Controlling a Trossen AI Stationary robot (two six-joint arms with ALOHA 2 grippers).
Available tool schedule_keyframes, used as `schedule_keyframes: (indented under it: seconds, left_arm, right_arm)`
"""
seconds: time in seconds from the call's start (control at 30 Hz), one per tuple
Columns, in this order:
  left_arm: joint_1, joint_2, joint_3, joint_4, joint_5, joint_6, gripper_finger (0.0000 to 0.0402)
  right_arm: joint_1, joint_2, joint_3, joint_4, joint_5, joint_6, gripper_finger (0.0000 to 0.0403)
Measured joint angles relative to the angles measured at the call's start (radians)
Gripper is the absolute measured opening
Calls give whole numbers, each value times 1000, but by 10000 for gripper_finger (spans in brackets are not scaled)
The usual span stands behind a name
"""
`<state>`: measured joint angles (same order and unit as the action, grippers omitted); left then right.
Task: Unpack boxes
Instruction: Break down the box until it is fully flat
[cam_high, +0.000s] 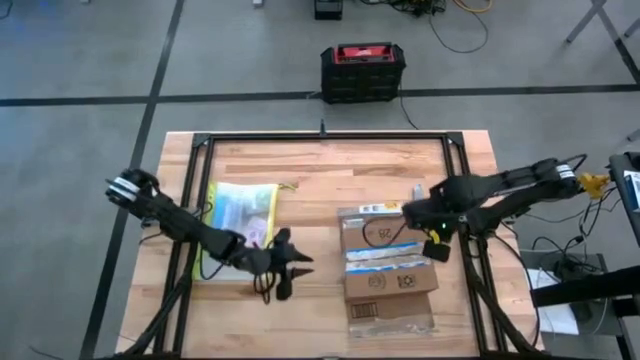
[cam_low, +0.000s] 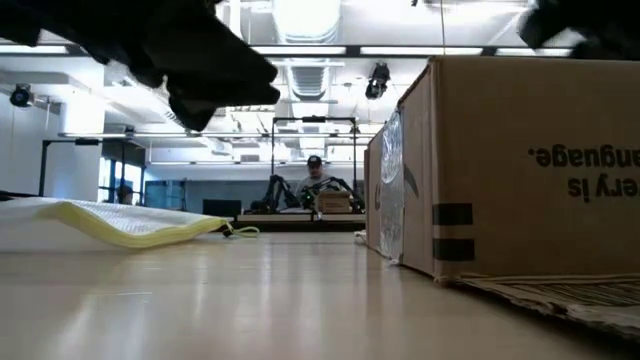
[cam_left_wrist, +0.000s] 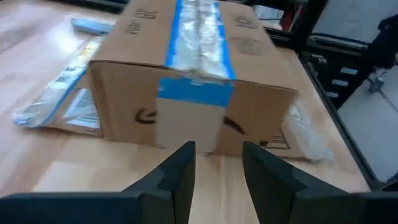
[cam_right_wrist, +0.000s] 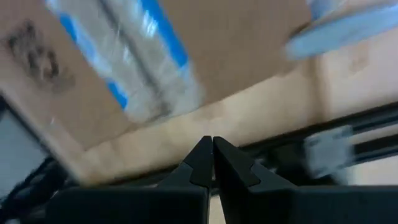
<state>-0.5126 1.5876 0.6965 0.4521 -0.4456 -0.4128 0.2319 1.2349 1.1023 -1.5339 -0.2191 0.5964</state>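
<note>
High view: one box (cam_high: 390, 262), near table's (cam_high: 330, 165) right edge, long axis running far edge to near edge. One pouch (cam_high: 238, 222) left. Left gripper (cam_left_wrist: 217, 163) open, facing box end; right gripper (cam_right_wrist: 212, 163) closed, seemingly above box's far-right corner.

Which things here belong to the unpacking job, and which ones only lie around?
For the job:
- cardboard box, upside down, flaps open
- left tool, open, facing the box
- right tool, shut, above the box

Lying about:
- clear yellow-edged pouch
- black and red case on the floor
</note>
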Motion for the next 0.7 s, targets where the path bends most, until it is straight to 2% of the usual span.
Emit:
schedule_keyframes:
  seconds: [0.07,0.17,0.3,0.4,0.47,0.57,0.63,0.7]
  left_arm:
    - [-29,39,24,-46,-7,-27,118]
    - [-55,86,58,-62,-14,-78,118]
    - [-68,103,53,-72,-15,-116,126]
    - [-65,84,39,-88,-18,-121,131]
    - [-59,64,39,-120,-18,-120,133]
    - [-54,38,37,-198,-17,-139,131]
    - [-54,15,36,-251,-17,-157,128]
    - [-55,-5,36,-276,-18,-177,124]
  right_arm:
    - [37,0,-66,-40,0,54,0]
    - [99,-4,-143,31,-6,137,0]
    - [135,14,-205,324,-70,148,0]
    - [124,36,-207,513,-63,90,0]
    - [98,49,-177,555,4,40,0]
    - [61,56,-129,527,158,-13,0]
    - [37,54,-116,480,235,30,0]
    - [17,46,-117,411,252,128,0]
